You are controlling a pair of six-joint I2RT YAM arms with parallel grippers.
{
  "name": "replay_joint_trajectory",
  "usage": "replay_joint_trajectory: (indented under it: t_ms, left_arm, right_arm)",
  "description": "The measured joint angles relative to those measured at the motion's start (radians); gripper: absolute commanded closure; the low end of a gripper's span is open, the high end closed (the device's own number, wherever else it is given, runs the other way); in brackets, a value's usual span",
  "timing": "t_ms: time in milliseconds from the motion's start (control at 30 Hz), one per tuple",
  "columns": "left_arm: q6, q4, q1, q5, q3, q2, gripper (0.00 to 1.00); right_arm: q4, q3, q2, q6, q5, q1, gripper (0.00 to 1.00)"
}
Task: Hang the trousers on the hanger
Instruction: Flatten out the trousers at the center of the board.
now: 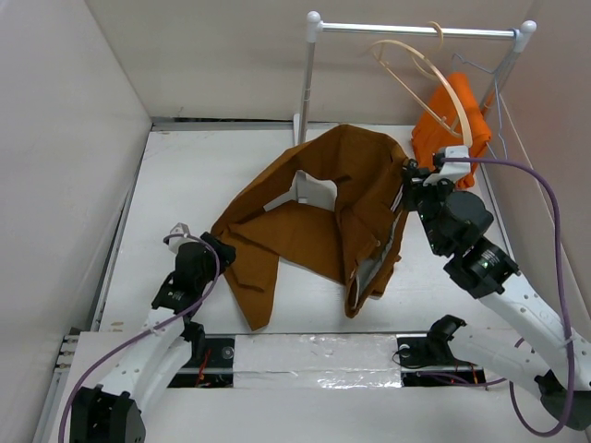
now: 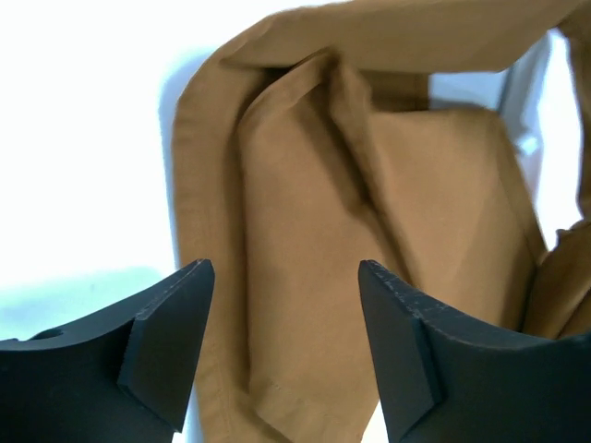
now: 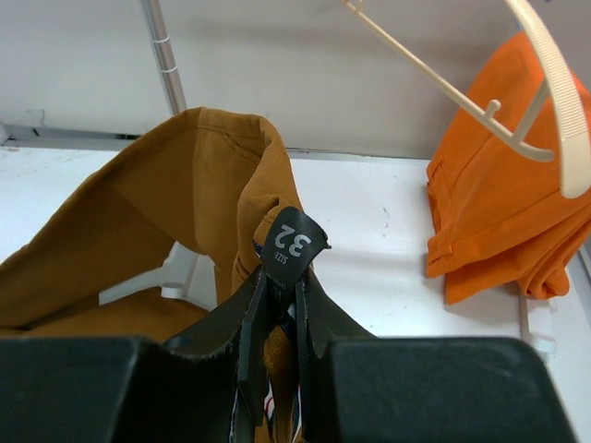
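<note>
Nearest, the left gripper (image 2: 286,277) hangs open over a trouser leg on the desk (image 1: 185,175). Farther on, the right gripper (image 3: 282,277) clamps the raised waistband of the trousers (image 1: 314,231). Beyond, the hanger (image 1: 441,92) hangs from the rail (image 1: 416,30).

1. This looks like a robot lab test cell.
2. A white bench (image 1: 185,185) is boxed in by plain white panels (image 1: 55,138) on the left, far and right sides.
3. A left arm (image 1: 138,360) and a right arm (image 1: 517,305) are bolted at its near edge, trailing purple cables (image 1: 558,258).
4. Shiny tape (image 1: 305,355) lines that edge.
5. A small rail (image 1: 416,30) with a hanger (image 1: 454,97) stands far right on the bench.
</note>
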Motion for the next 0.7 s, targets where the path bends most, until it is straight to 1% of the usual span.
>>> replay_joint_trajectory:
  t_ms: [167, 267, 367, 433, 467, 533, 567, 600, 700]
  left_arm:
    - [-0.039, -0.031, 0.0, -0.019, -0.005, 0.061, 0.42]
    - [-0.054, -0.019, 0.0, -0.045, 0.001, 0.138, 0.42]
    - [-0.056, -0.007, -0.002, -0.063, 0.037, 0.219, 0.45]
    - [-0.056, 0.007, -0.037, -0.096, 0.065, 0.27, 0.46]
    - [-0.058, 0.013, -0.068, -0.115, 0.077, 0.298, 0.48]
    - [-0.071, 0.015, -0.136, -0.15, 0.106, 0.355, 0.76]
    - [-0.077, 0.011, -0.164, -0.166, 0.125, 0.393, 0.92]
    - [-0.083, 0.003, -0.186, -0.182, 0.149, 0.435, 1.0]
    - [-0.084, -0.066, -0.203, -0.229, 0.233, 0.488, 1.0]
  right_arm:
    - [-0.002, 0.0, -0.002, 0.012, -0.037, -0.027, 1.0]
    - [-0.001, 0.0, -0.006, 0.024, -0.084, -0.068, 1.0]
    - [-0.001, 0.0, -0.006, 0.031, -0.128, -0.098, 1.0]
    - [-0.002, 0.0, -0.006, 0.038, -0.158, -0.118, 1.0]
    - [-0.002, 0.0, -0.006, 0.04, -0.172, -0.127, 1.0]
    - [0.0, 0.0, -0.007, 0.046, -0.197, -0.141, 1.0]
    - [0.0, 0.0, -0.007, 0.048, -0.211, -0.146, 1.0]
    - [-0.001, 0.0, -0.007, 0.049, -0.222, -0.15, 1.0]
    - [-0.012, 0.0, -0.009, 0.048, -0.251, -0.156, 1.0]
